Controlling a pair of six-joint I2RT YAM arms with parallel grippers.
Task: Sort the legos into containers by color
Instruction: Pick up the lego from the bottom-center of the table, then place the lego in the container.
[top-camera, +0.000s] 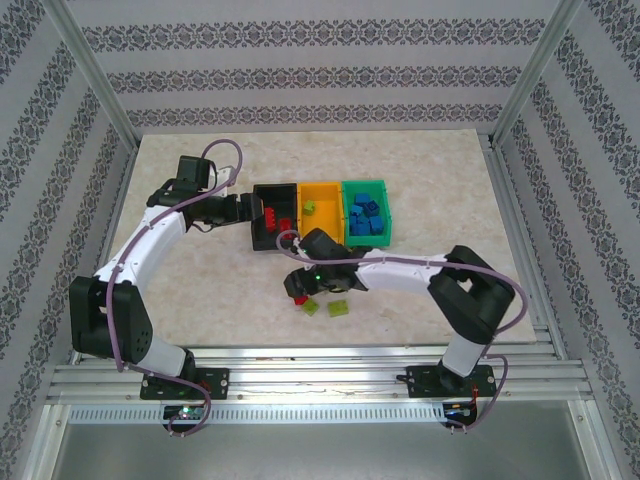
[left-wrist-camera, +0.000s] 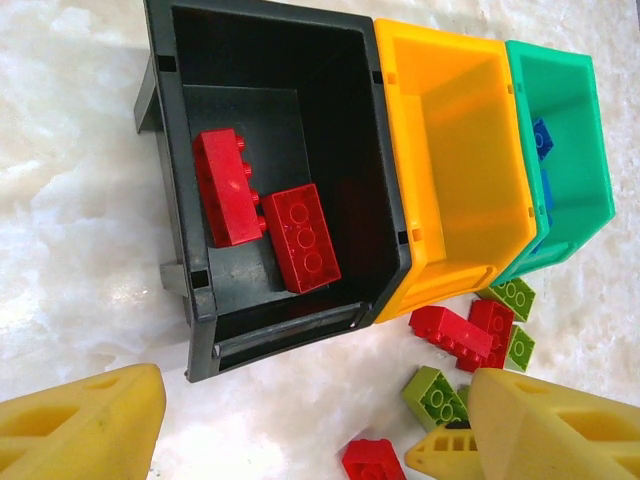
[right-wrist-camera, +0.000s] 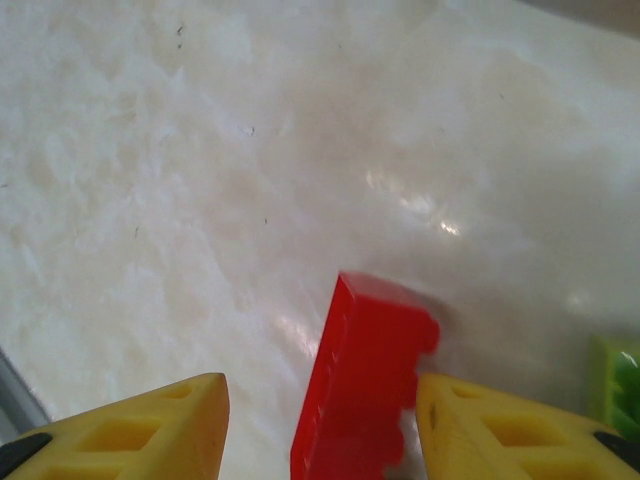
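Observation:
The black bin (left-wrist-camera: 185, 180) holds two red legos (left-wrist-camera: 228, 185), with the orange-yellow bin (left-wrist-camera: 400, 150) and the green bin (left-wrist-camera: 590, 130) beside it. Blue legos (top-camera: 365, 215) fill the green bin, and one lime lego (top-camera: 309, 207) lies in the orange-yellow one. My left gripper (left-wrist-camera: 315, 425) hangs open and empty over the table by the black bin's near-left corner. My right gripper (right-wrist-camera: 320, 430) is open around a red lego (right-wrist-camera: 365, 380) standing on edge; the brick touches the right finger (right-wrist-camera: 500, 430), with a gap to the left finger (right-wrist-camera: 150, 430).
Loose legos lie on the table in front of the bins: red ones (left-wrist-camera: 450, 333), lime ones (left-wrist-camera: 435, 395) and another red (left-wrist-camera: 372, 462). In the top view two lime bricks (top-camera: 338, 308) sit by my right gripper (top-camera: 300, 290). Metal frame posts edge the table.

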